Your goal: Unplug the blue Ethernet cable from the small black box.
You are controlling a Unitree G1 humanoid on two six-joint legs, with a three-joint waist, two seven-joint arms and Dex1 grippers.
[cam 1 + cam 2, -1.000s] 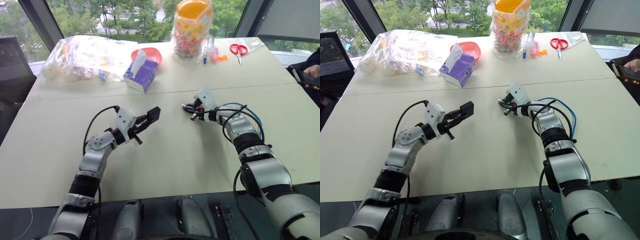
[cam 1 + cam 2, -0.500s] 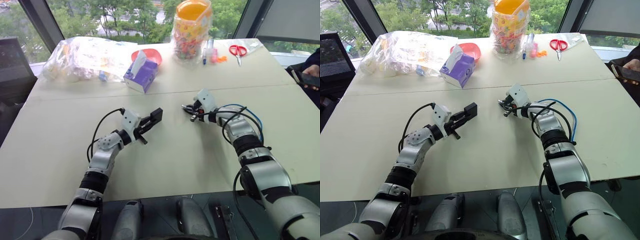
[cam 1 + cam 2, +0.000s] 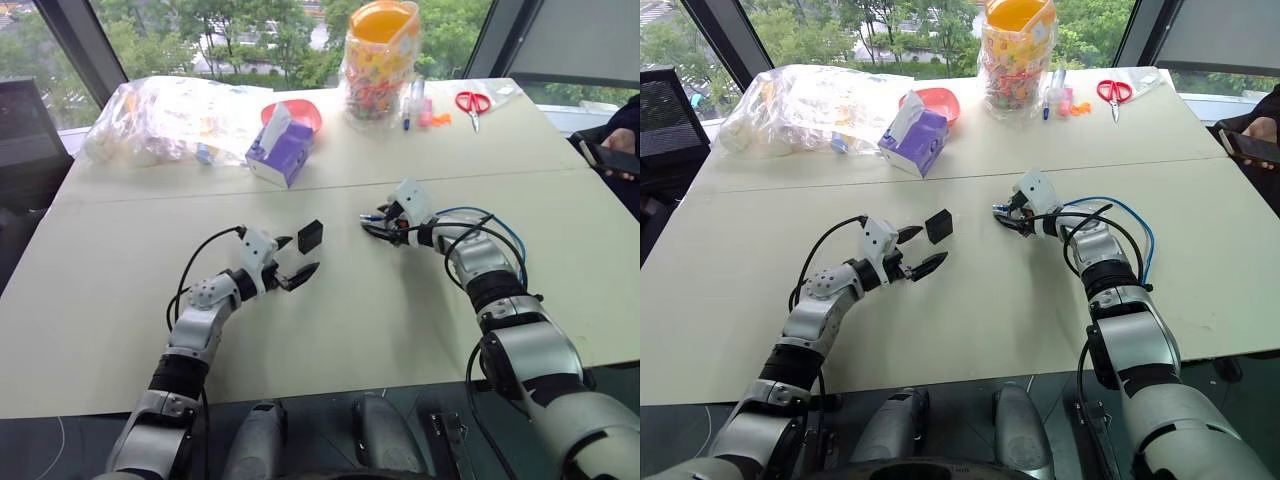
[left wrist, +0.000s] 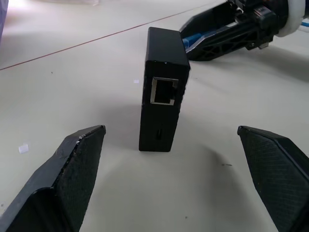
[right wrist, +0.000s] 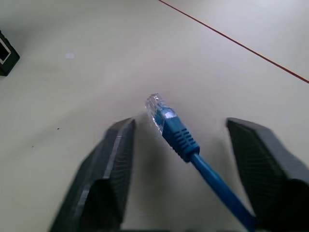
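1. A second ago the small black box [image 4: 163, 89] sat clamped in the left pincer [image 3: 290, 262]. Now that pincer's fingers stand wide apart and the box stands free on the table [image 3: 120, 300], upright on a narrow side.
2. The right pincer [image 5: 188, 164] has likewise gone from pinched together to spread apart, with the blue Ethernet cable [image 5: 179, 137] loose between its fingers.
3. The box's port is empty and faces the left pincer; the box is just past that pincer's fingertips, centred between them, touching neither.
4. The cable's clear plug points toward the box but lies well apart from it; the cord loops back beside the right forearm.
5. Judged from this, the unplugging is done and both parts are released. The next move likely calls only for drawing both arms back without knocking over the box.
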